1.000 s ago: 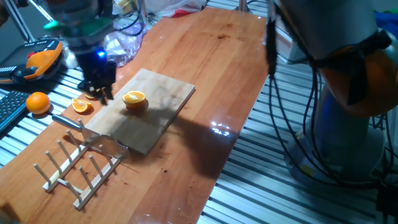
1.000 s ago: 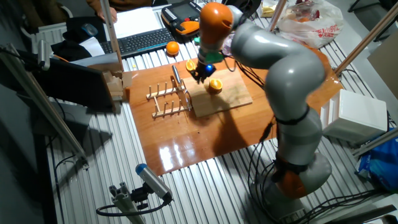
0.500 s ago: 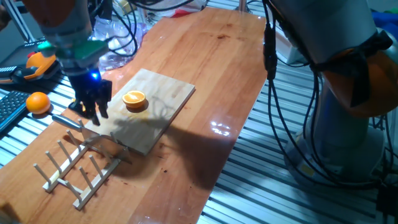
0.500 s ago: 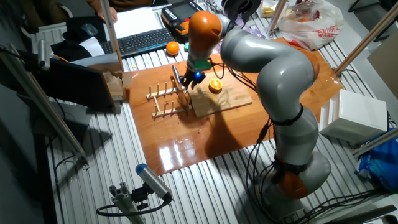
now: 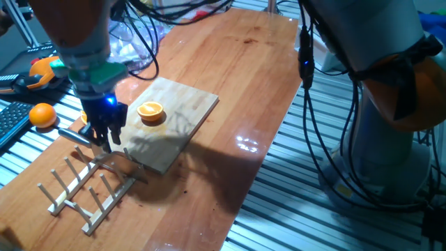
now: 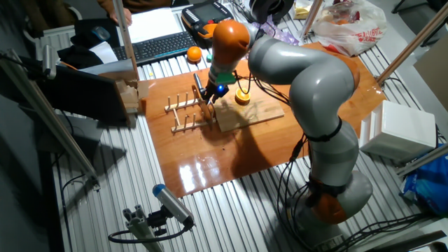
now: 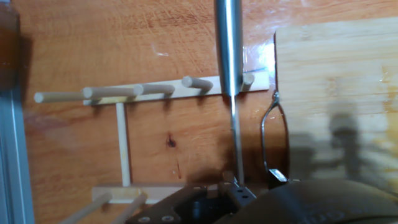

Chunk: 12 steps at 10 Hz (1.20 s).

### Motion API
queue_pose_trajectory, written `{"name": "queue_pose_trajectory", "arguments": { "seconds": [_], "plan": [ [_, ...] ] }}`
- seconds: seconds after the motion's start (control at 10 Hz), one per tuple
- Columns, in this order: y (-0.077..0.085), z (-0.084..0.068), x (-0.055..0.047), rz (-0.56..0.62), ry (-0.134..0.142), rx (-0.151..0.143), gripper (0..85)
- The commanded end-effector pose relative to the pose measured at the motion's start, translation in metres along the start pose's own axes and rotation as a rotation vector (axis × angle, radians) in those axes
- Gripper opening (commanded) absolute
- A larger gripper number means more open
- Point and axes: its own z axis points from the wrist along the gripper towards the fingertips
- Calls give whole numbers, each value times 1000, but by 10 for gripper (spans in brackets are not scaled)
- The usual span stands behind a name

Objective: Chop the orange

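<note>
The half orange (image 5: 150,111) sits cut face up on the wooden cutting board (image 5: 181,115); it also shows in the other fixed view (image 6: 242,96). My gripper (image 5: 105,137) is left of it, off the board's left corner, and points down over a steel knife (image 5: 73,135) that lies on the wooden peg rack (image 5: 83,188). Its fingers look open and straddle the knife near where the handle meets the blade. In the hand view the knife (image 7: 227,50) runs straight down to the gripper (image 7: 239,186), with the blade edge-on.
A whole orange (image 5: 42,115) lies at the far left on the metal slats, also seen in the other fixed view (image 6: 194,53). A thin orange wedge (image 5: 83,118) peeks out behind the gripper. A keyboard (image 6: 157,45) and an orange-black pendant (image 6: 206,15) lie beyond the table.
My gripper has moved from beside the half orange to the left and down, over the knife on the rack. The half orange and the knife have not moved.
</note>
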Motion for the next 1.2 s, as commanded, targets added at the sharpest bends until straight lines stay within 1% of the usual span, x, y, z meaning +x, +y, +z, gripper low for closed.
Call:
{"name": "queue_pose_trajectory", "arguments": {
  "seconds": [0.0, 0.1, 0.2, 0.3, 0.5, 0.6, 0.9, 1.1],
  "plan": [
    [2, 3, 2, 7, -9, 3, 340],
    [3, 4, 4, 12, -18, 8, 340],
    [3, 5, 3, 13, -32, 21, 340],
    [2, 7, 2, 27, -42, 25, 340],
    [1, 15, 0, 39, -43, 23, 340],
    [1, 16, -1, 41, -45, 20, 340],
    [1, 16, -1, 41, -44, 16, 340],
    [2, 13, 0, 47, -32, 17, 340]
  ]
}}
